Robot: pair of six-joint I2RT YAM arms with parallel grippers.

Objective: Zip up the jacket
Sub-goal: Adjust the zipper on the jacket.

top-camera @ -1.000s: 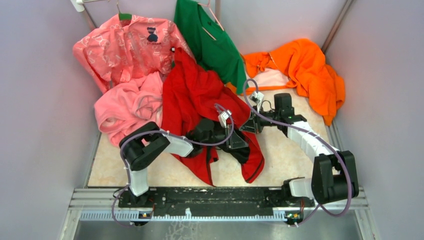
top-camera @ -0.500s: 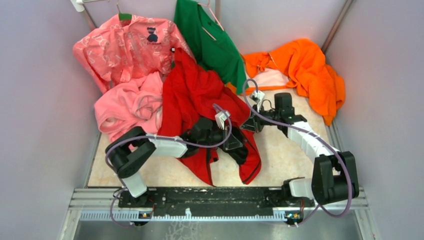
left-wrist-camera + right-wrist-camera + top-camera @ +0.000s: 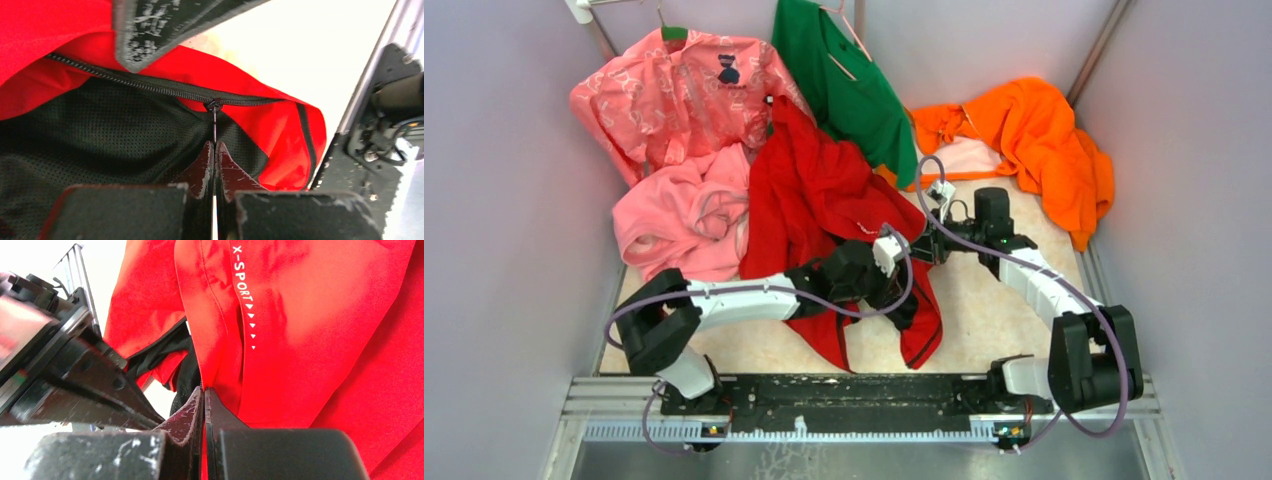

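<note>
The red jacket (image 3: 819,190) lies crumpled in the middle, top toward 12 o'clock, bottom toward 6. It is open: black mesh shows inside beside its dark zipper (image 3: 150,86).

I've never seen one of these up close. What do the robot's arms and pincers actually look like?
Both the left arm and right arm mix white shells with chunky black joints, and a thin purple-grey cable loops along each. The left gripper and right gripper each end in two dark, wedge-shaped fingers, scuffed with pale scratches.
</note>
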